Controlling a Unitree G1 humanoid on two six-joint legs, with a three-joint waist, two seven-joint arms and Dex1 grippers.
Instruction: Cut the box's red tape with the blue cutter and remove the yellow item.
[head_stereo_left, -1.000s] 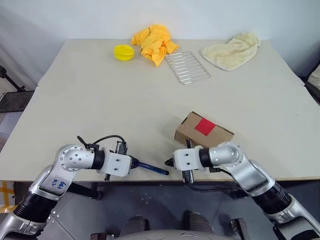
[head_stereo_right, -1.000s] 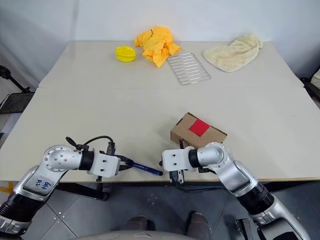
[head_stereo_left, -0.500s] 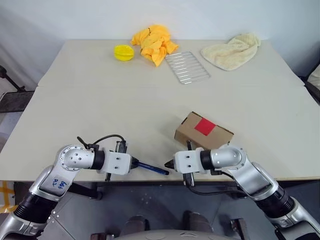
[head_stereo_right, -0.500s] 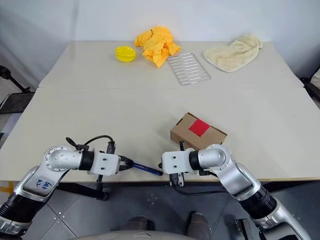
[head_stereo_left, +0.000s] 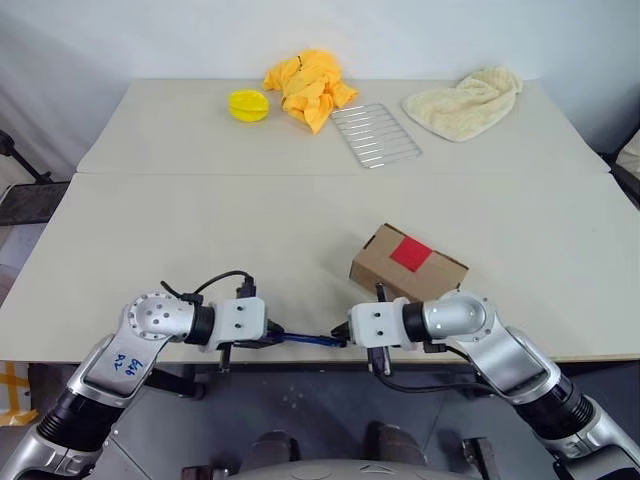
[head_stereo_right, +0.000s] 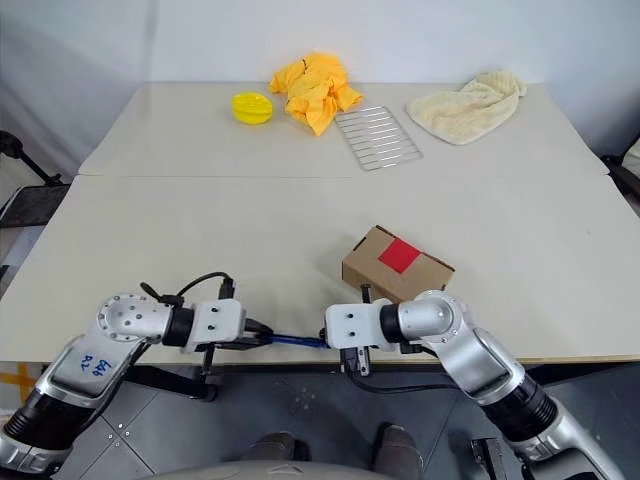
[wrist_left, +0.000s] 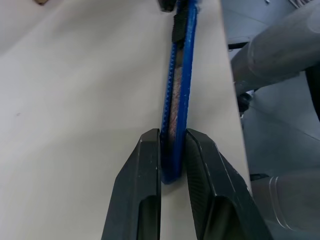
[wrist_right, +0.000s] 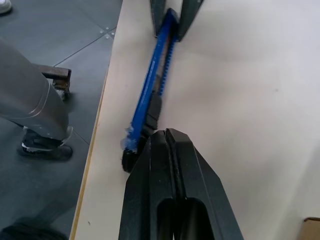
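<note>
The brown box (head_stereo_left: 408, 264) lies on the table (head_stereo_left: 300, 210) right of centre, with the red tape (head_stereo_left: 410, 254) square on its top. My left gripper (wrist_left: 172, 137) is shut on one end of the blue cutter (wrist_left: 179, 80), which lies level along the table's front edge (head_stereo_left: 308, 339). My right gripper (wrist_right: 165, 134) is shut, and its joined fingertips rest against the cutter's other end, by the black slider. That gripper sits just in front of the box. The yellow item is in view.
At the back of the table are a round yellow disc (head_stereo_left: 247, 104), a crumpled yellow cloth (head_stereo_left: 305, 85), a wire rack (head_stereo_left: 375, 133) and a cream towel (head_stereo_left: 462, 100). The table's front edge runs right beside both grippers.
My left wrist has rolled, bringing the cutter from a downward slant to level. Its free end now meets the right gripper's fingertips. The box has not moved.
</note>
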